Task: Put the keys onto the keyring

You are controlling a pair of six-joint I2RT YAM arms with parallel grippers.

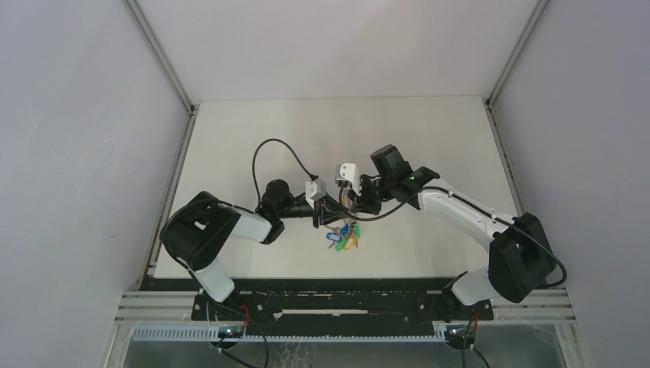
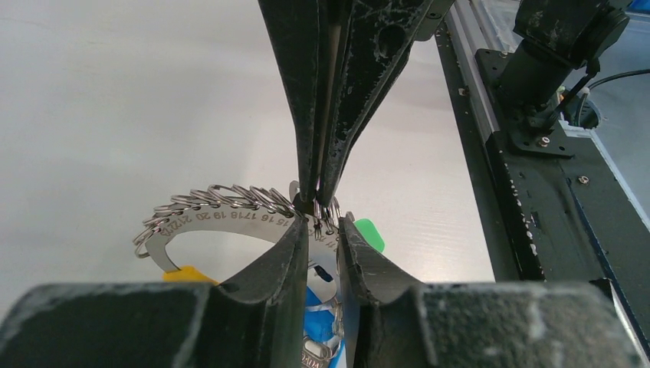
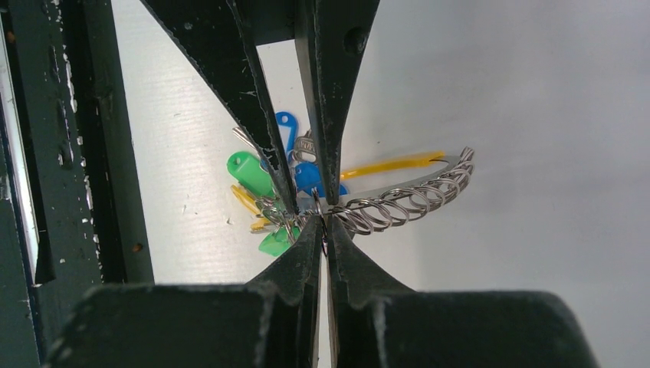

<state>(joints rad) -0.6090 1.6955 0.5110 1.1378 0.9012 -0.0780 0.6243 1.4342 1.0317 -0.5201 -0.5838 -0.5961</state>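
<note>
Black right gripper point(image 3: 323, 220), lower centre of frame, is clamped on a small loop of the silvery keyring point(image 3: 398, 201); left gripper point(image 2: 323, 230) narrowly straddles it, grip unclear. Loose key indiscernible.

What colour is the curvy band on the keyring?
Yellow-orange. The band shows best in the right wrist view, arching from the keyring beside the blue and green tags.

Keyring point(image 2: 230, 211) between opposed fingers point(image 2: 287, 261) — above table point(image 2: 115, 92)
</note>
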